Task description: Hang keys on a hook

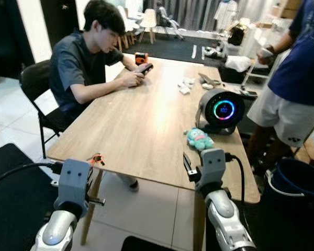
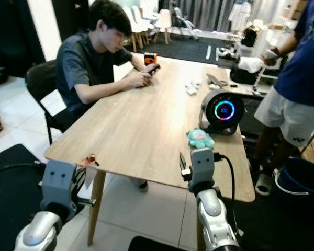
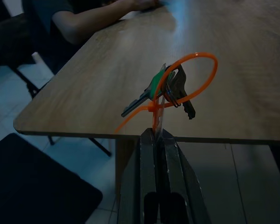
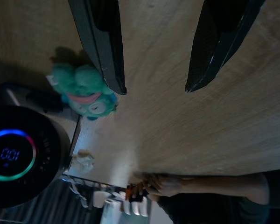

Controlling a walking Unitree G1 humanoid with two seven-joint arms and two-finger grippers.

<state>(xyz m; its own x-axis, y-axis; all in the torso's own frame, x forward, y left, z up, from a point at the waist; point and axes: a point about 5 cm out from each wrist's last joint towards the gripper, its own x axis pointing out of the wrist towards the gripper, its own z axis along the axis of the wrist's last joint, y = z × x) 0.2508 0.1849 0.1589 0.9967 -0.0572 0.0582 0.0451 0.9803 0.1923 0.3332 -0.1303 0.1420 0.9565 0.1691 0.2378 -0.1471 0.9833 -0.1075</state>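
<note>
Wooden table (image 1: 141, 125) ahead: left gripper (image 3: 157, 135) pinches the keys' (image 3: 170, 88) orange loop (image 3: 196, 74); right gripper (image 4: 154, 86) spread wide near the teal plush (image 4: 86, 95).

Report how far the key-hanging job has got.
Done: the keys are picked up, and the left tool is shut on their orange loop near the table corner. In hand: carrying them. The right tool is open over the tabletop beside the teal plush toy. Left: finding a hook and hanging them.
</note>
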